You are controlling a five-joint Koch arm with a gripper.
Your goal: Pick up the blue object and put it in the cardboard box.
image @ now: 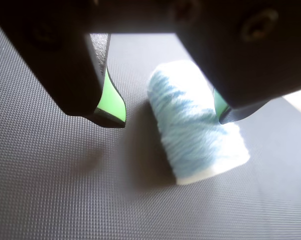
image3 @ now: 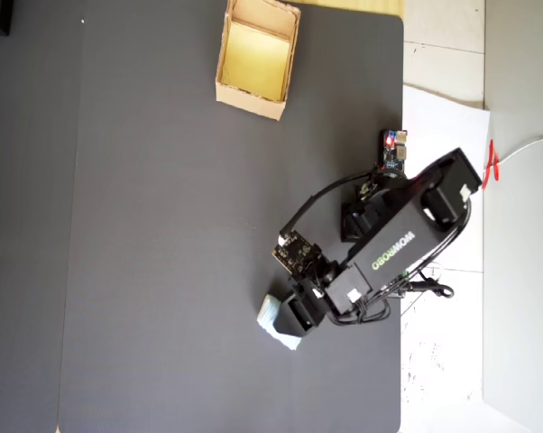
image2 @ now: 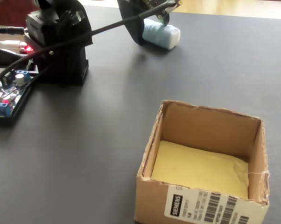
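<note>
Fuzzy yarn-like blue object (image: pixel 195 125), matt textured mat (image: pixel 50 190), raw cardboard box (image2: pixel 201 140)

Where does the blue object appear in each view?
Wrist view: blue object in the centre, between the open fingers.
Fixed view: top centre, under the arm.
Overhead view: lower centre, at the arm's tip.
Shared landmark: the dark mat under it.
</note>
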